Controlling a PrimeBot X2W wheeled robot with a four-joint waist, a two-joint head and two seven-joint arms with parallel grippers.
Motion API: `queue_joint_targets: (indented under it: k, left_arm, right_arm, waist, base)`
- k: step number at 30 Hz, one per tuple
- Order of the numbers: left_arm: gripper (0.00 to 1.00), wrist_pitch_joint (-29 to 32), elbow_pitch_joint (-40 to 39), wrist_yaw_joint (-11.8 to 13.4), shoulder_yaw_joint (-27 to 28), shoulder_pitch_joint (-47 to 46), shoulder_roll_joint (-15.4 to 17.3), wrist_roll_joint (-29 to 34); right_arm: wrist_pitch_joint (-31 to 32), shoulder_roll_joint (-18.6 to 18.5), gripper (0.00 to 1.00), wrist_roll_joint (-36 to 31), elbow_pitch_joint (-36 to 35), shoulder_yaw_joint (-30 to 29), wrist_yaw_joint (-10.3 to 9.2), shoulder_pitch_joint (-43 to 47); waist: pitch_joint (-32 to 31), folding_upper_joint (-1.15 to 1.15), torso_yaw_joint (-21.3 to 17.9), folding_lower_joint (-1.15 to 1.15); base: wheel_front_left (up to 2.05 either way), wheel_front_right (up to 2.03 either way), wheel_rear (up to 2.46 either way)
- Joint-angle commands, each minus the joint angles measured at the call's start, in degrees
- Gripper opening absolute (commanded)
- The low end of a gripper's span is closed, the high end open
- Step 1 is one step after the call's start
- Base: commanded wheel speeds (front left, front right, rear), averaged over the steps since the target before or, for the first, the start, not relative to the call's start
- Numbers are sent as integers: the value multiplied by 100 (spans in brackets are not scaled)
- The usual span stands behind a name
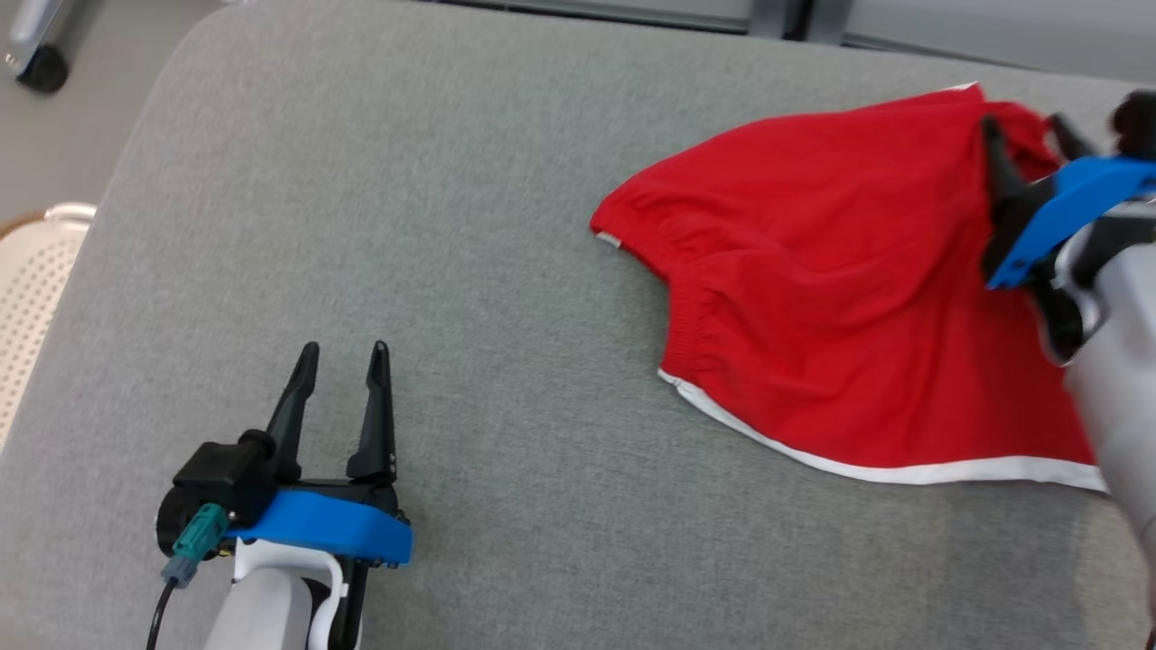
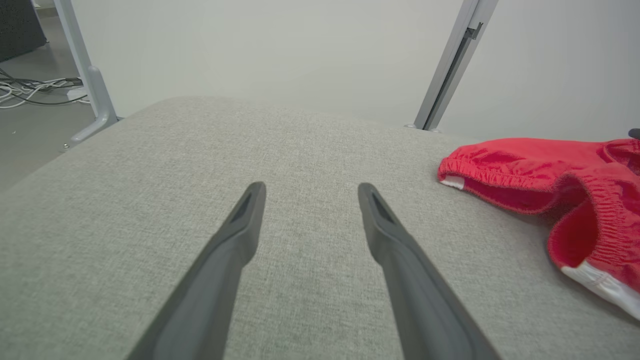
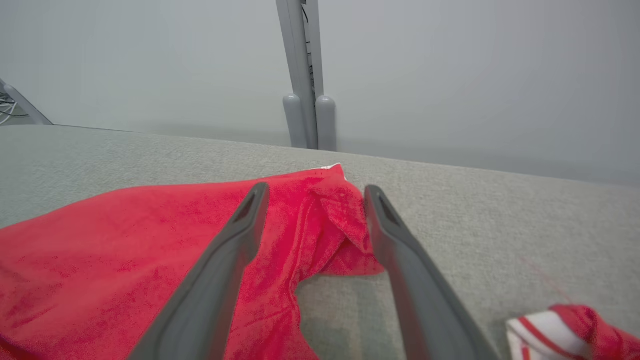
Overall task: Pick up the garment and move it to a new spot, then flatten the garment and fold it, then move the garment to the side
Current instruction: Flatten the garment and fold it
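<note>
Head view: red garment (image 1: 813, 298) lies on grey cushion (image 1: 452, 226); right gripper (image 1: 1023, 126) hangs released above its corner; left gripper (image 1: 345, 348) spread, empty.

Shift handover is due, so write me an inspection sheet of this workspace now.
Surface: grey fabric pad, bare on its left half.
Job's things: red garment with white hem, rumpled, at the right.
Clutter: red-and-white fabric bit; unclear whether part of the garment.
End effectors: left end effector open over bare pad, apart from the garment; right end effector open, fingers astride a bunched garment corner.
Cables: loose cables on the floor beyond the pad.
Surroundings: grey post, pale wall, black caster.
</note>
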Motion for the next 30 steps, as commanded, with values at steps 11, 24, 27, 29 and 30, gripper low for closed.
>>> queue_joint_targets:
  k: [11,24,27,29,30]
  left_arm:
    - [100,-25,62,-9,216,462,265,8]
    - [100,-24,-88,-6,440,1147,259,-96]
    - [100,-24,-164,-1,517,1253,253,-101]
    - [100,-24,-198,0,559,1315,247,-90]
    - [100,-24,-212,0,564,1329,242,-80]
  right_arm:
    - [-438,509,100,-47,-2037,44,0,1602]
    - [-438,786,100,-773,-4726,-1373,1,4965]
    - [-437,997,100,-972,-4994,-1656,1,5438]
    - [-438,1077,100,-1079,-5077,-1741,1,5604]
    - [-438,1102,100,-1112,-5101,-1758,1,5641]
  waist:
    - [-1390,-1,-1138,1]
    - [-2065,-1,-1832,1]
    - [-2074,-1,-1918,1]
    - [-2071,-1,-1953,1]
    - [-2067,-1,-1960,1]
  base:
    - [0,0,0]
    - [0,0,0]
    - [0,0,0]
    - [0,0,0]
    - [0,0,0]
